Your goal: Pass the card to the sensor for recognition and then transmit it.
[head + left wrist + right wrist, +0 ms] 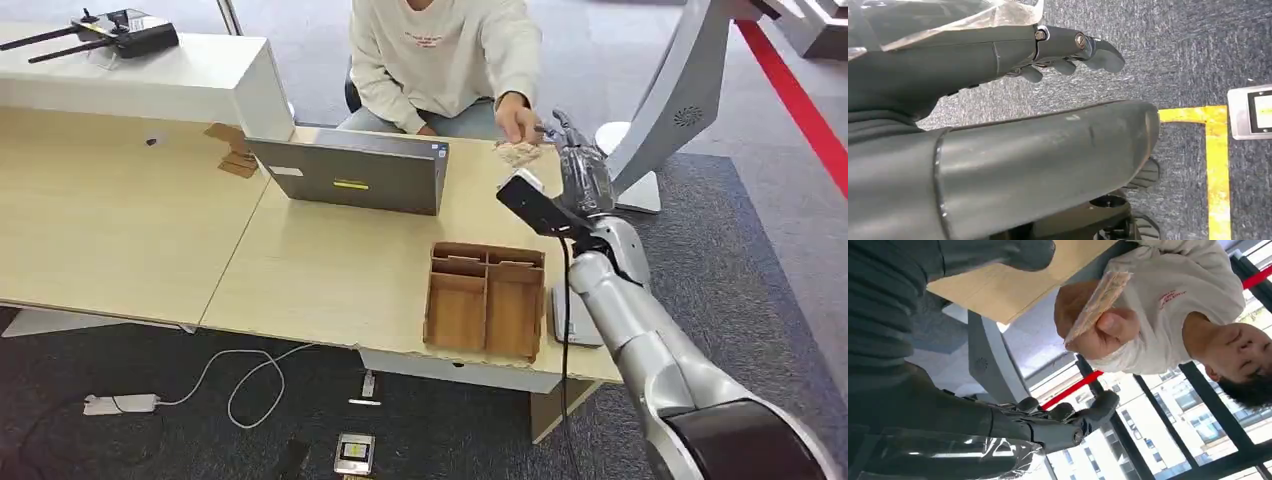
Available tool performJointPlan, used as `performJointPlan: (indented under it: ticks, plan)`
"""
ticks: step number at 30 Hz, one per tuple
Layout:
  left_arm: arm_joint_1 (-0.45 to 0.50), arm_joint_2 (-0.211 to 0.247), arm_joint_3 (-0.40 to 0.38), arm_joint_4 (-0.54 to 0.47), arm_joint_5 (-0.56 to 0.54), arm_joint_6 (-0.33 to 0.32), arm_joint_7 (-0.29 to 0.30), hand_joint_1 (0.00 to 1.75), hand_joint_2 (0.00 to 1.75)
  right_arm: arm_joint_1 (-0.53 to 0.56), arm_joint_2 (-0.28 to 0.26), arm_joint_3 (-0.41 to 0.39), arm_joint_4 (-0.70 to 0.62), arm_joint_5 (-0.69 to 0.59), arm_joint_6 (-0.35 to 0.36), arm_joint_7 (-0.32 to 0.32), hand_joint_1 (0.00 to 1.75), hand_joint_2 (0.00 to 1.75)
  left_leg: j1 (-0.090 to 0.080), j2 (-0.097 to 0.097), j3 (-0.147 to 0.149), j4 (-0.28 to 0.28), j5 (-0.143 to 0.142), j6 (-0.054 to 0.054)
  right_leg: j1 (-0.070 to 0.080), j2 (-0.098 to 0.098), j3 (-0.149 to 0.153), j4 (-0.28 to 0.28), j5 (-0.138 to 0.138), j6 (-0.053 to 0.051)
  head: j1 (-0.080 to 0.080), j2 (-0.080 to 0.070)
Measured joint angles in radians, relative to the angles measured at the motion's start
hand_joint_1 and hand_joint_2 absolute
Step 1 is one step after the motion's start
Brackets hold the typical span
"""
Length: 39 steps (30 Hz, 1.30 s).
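Observation:
The card (518, 152) is a thin pale piece pinched in a seated person's hand (517, 120) over the far right end of the desk. In the right wrist view the card (1098, 302) shows edge-on in that person's hand (1100, 332). My right hand (582, 170) reaches out just right of the card with its fingers apart and nothing in it. The card lies a short way beyond my right hand (1013, 425), without touching it. My left hand (1048, 50) hangs over the grey carpet, fingers stretched out and empty.
A grey laptop (350, 172) stands with its back toward me. A wooden divided tray (487, 298) lies at the desk's near right edge, beside a flat white device (572, 318). A white curved stand (680, 90) rises at right. A small screened unit (354, 453) and cables lie on the floor.

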Motion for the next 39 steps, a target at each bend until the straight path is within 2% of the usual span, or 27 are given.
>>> performJointPlan:
  ticks: [12,25,31,39]
  plan:
    - [0.002,-0.001,0.0,0.0,0.0,0.0,0.01,0.0,0.0,-0.019,-0.028,-0.004,-0.013,-0.056,0.011,-0.024,0.0,1.75,0.0,0.0,0.0,0.0,0.0,0.0,0.0,0.0,0.0,0.0,0.0,0.0,0.0,0.0]
    - [0.002,-0.01,0.028,0.0,0.0,0.015,0.036,0.0,0.0,-0.007,-0.076,-0.018,-0.061,-0.127,0.25,-0.016,0.0,1.75,0.0,0.0,0.0,0.0,0.0,0.0,0.0,0.0,0.0,0.0,0.0,0.0,0.0,0.0]
    - [0.002,-0.013,0.047,0.0,0.003,0.014,0.039,0.0,0.0,0.055,-0.101,-0.017,-0.094,-0.109,0.323,0.015,0.0,1.75,0.0,0.0,0.0,0.0,0.0,0.0,0.0,0.0,0.0,0.0,0.0,0.0,0.0,0.0]
    - [-0.004,-0.013,0.049,0.0,0.0,-0.003,0.054,0.0,0.0,0.119,-0.14,-0.016,-0.159,-0.106,0.372,0.065,0.0,1.75,0.0,0.0,0.0,0.0,0.0,0.0,0.0,0.0,0.0,0.0,0.0,0.0,0.0,0.0]
